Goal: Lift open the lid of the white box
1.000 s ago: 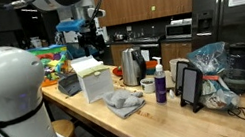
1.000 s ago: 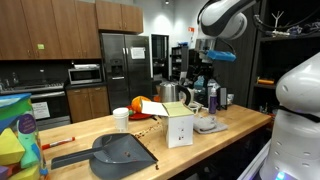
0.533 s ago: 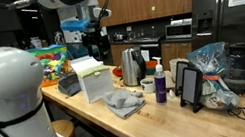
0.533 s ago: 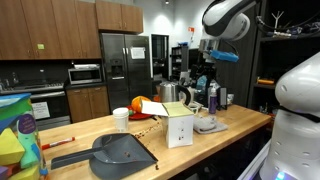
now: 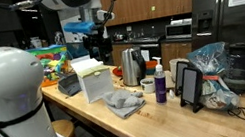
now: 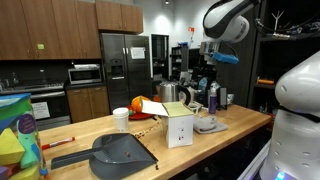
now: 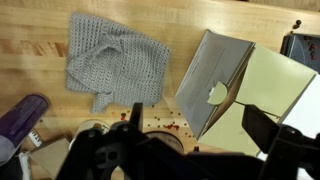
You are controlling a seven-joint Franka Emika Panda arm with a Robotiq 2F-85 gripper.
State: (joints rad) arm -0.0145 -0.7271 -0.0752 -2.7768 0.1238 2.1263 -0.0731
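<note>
Pincer (image 5: 101, 44) drifted sideways above white box (image 5: 95, 81); grey cloth (image 7: 115, 62) nearby.

The white box (image 6: 180, 130) on the counter (image 6: 90, 128) — lid (image 6: 152, 106) seemingly raised — tool (image 6: 207, 85) beyond.

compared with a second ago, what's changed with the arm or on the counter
The gripper drifted slightly to the right in both exterior views, high above the counter, taking hold of nothing. The box, cloth and dustpan stayed put.
</note>
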